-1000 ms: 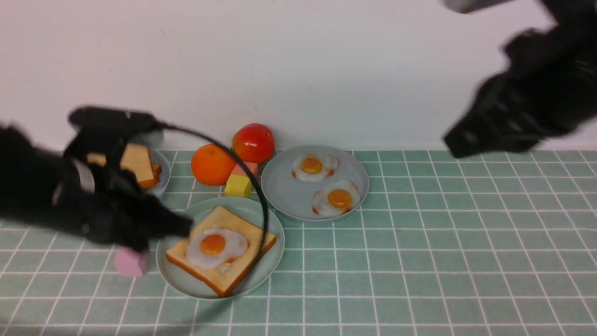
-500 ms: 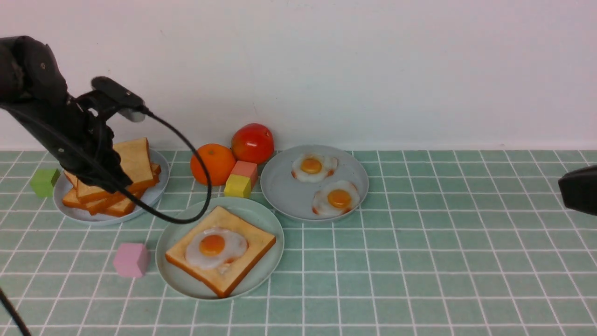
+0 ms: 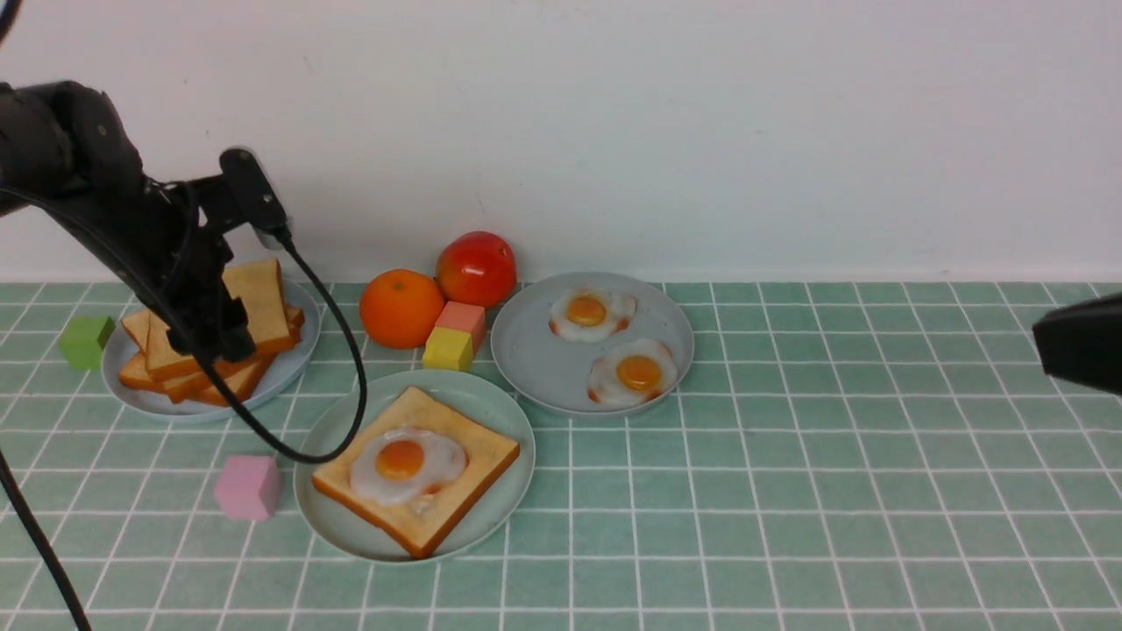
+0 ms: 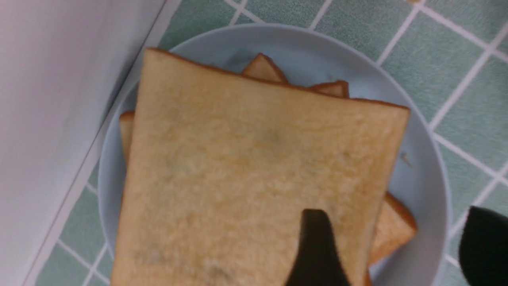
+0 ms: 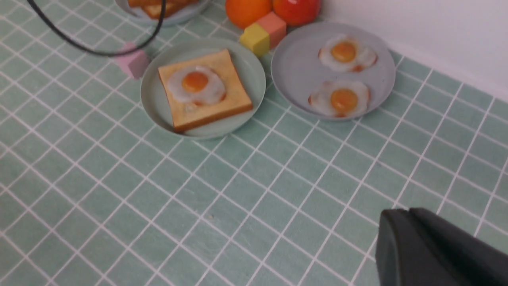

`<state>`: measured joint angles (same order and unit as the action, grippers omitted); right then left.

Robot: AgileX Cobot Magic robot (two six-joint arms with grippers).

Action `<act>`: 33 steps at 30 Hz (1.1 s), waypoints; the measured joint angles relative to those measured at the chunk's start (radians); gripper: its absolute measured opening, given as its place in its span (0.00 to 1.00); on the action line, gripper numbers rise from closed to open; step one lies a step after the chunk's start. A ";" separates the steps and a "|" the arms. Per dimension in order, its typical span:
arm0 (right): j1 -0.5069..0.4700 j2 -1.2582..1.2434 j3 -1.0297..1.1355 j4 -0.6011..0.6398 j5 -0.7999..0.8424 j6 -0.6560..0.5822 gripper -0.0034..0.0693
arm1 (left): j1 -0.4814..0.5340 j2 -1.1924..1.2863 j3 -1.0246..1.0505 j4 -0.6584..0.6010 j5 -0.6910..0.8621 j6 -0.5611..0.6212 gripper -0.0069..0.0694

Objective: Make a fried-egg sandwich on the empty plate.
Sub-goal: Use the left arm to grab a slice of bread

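Fried-egg sandwich (image 3: 419,501) is half built: one toast slice (image 3: 478,456) bearing an egg (image 3: 401,461) lies on the mint plate (image 3: 326,513), to the right of the left claw (image 4: 395,216) and nearer the robot, with no covering slice yet. That claw hangs open over the toast pile (image 3: 259,302), one finger (image 4: 314,244) above the uppermost piece, holding nothing. The right claw (image 3: 1080,355), well apart at the far right, is nearly closed.

White lines grid the mint-green table (image 3: 789,526) beneath a plain white wall (image 3: 701,131). On the pale mint plate (image 3: 351,526), golden, brown-crusted toast (image 3: 478,456) bears a white, orange-yolked egg (image 3: 408,463). Lower left sits a pink cube (image 3: 248,487); centre, a yellow cube (image 3: 447,350) and a salmon cube (image 3: 462,317).
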<state>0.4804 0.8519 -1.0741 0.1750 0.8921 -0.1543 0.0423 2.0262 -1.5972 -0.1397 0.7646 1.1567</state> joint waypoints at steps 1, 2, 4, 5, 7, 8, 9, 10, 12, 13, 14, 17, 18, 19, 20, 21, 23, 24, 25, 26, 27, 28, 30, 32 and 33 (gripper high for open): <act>0.000 0.000 0.000 0.000 -0.008 0.000 0.10 | 0.000 0.015 0.000 0.008 -0.022 0.016 0.76; 0.000 0.000 0.000 0.000 -0.011 0.000 0.10 | 0.000 0.030 0.000 0.017 -0.052 0.026 0.76; 0.000 0.000 0.000 0.001 -0.013 0.000 0.10 | 0.000 0.045 0.000 0.025 -0.084 0.032 0.76; 0.000 0.001 0.000 0.004 -0.014 0.000 0.10 | 0.000 0.050 0.000 0.030 -0.105 0.033 0.75; 0.000 0.003 0.000 0.016 -0.014 0.000 0.10 | 0.000 0.062 0.000 0.030 -0.115 0.034 0.72; 0.000 0.003 0.000 0.023 -0.015 0.000 0.11 | 0.000 0.067 0.000 0.030 -0.113 0.035 0.70; 0.000 0.003 0.000 0.026 -0.015 0.000 0.11 | 0.000 0.070 0.000 0.030 -0.112 0.035 0.69; 0.000 0.004 0.000 0.035 -0.015 0.000 0.11 | 0.000 0.075 0.000 0.030 -0.112 0.036 0.67; 0.000 0.004 0.000 0.044 -0.015 0.000 0.11 | 0.000 0.079 -0.005 0.030 -0.111 0.038 0.66; 0.000 0.004 0.000 0.050 -0.015 0.000 0.11 | 0.000 0.080 -0.007 0.032 -0.108 0.039 0.64; 0.000 0.004 0.000 0.055 -0.015 0.000 0.11 | 0.000 0.081 -0.008 0.032 -0.107 0.039 0.63; 0.000 0.004 0.000 0.070 -0.015 0.000 0.11 | 0.000 0.081 -0.008 0.032 -0.103 0.039 0.55; 0.000 0.004 0.000 0.070 -0.015 0.000 0.11 | 0.000 0.081 -0.008 0.032 -0.103 0.039 0.54; 0.000 0.004 0.000 0.074 -0.015 0.000 0.11 | 0.000 0.081 -0.008 0.032 -0.097 0.039 0.48; 0.000 0.004 0.000 0.077 -0.015 0.000 0.11 | 0.000 0.081 -0.008 0.031 -0.091 0.039 0.41; 0.000 0.004 0.000 0.077 -0.015 0.000 0.11 | 0.000 0.081 -0.008 0.030 -0.091 0.039 0.40; 0.000 0.004 0.000 0.077 -0.014 0.000 0.11 | -0.003 0.077 -0.009 0.031 -0.079 0.039 0.28; 0.000 0.004 0.000 0.078 -0.014 0.000 0.11 | -0.005 0.073 -0.009 0.031 -0.075 0.039 0.24; 0.000 0.004 0.000 0.079 -0.014 0.000 0.11 | -0.005 0.070 -0.009 0.031 -0.073 0.039 0.21; 0.000 0.004 0.000 0.079 -0.014 0.000 0.11 | -0.005 0.067 -0.009 0.031 -0.071 0.039 0.20; 0.000 0.004 0.000 0.084 -0.014 0.000 0.11 | -0.009 0.059 -0.009 0.032 -0.062 0.038 0.17; 0.000 0.004 0.000 0.084 -0.014 0.000 0.11 | -0.010 0.057 -0.009 0.032 -0.059 0.037 0.17; 0.000 0.004 0.000 0.093 -0.012 0.000 0.12 | -0.017 0.038 -0.008 0.032 -0.037 0.013 0.17; 0.000 0.004 0.000 0.099 -0.004 0.000 0.12 | -0.033 -0.005 -0.008 0.034 0.000 -0.047 0.17; 0.000 0.004 0.000 0.099 -0.004 0.000 0.12 | -0.035 -0.005 -0.007 0.035 0.000 -0.047 0.17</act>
<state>0.4804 0.8562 -1.0741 0.2737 0.8883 -0.1543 0.0077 2.0212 -1.6047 -0.1051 0.7644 1.1098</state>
